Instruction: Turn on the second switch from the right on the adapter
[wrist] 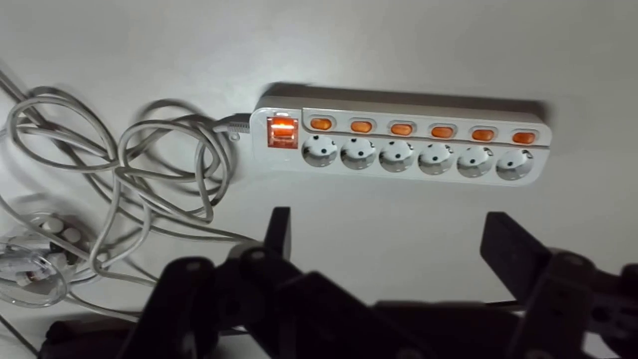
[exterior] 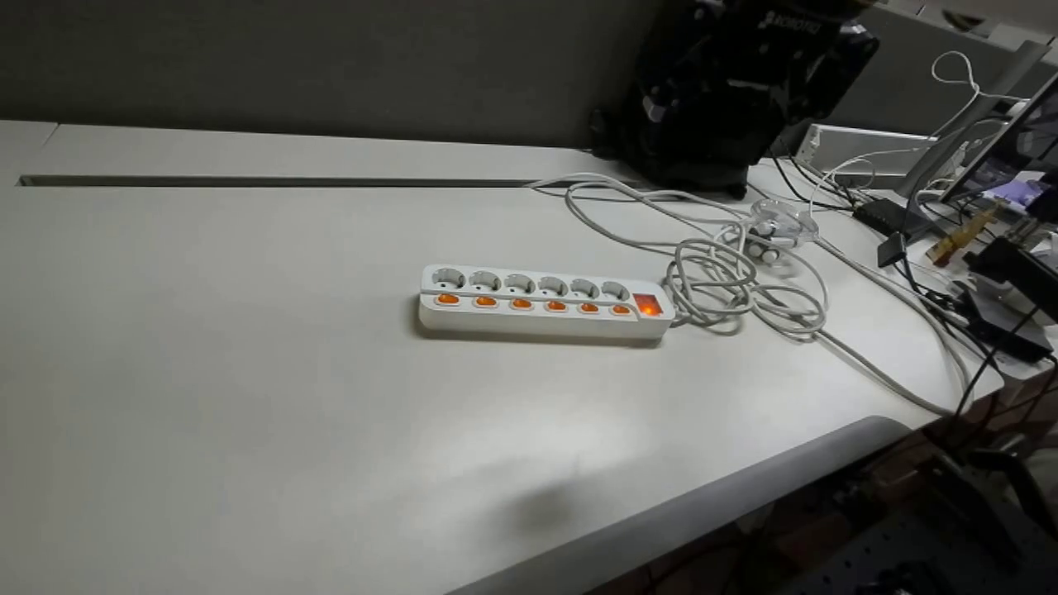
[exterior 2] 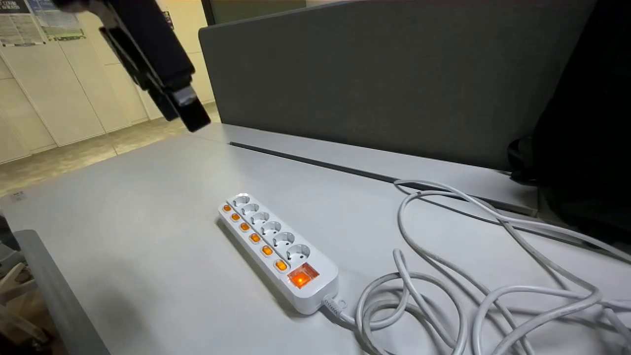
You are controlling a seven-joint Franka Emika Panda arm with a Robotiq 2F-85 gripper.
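Observation:
The adapter is a white power strip lying flat on the table, seen in both exterior views (exterior: 537, 325) (exterior 2: 315, 291) and the wrist view (wrist: 398, 112). A large red main switch (exterior: 649, 306) at its cable end glows. Several small orange switches line one edge beside round sockets; they look unlit. In an exterior view, the small switch nearest the main switch (exterior: 621, 310) is second from the right, counting the main one; it also shows in the wrist view (wrist: 320, 123). My gripper (wrist: 389, 214) is open and empty, raised above the table (exterior 2: 185, 116), apart from the strip.
A loose tangle of grey-white cable (exterior: 719, 281) lies off the strip's main-switch end. A clear plastic object (exterior: 781, 223) sits among it. A black bag (exterior 2: 581, 148) stands by the grey partition (exterior 2: 369, 84). A slot (exterior: 273, 182) runs along the table's back.

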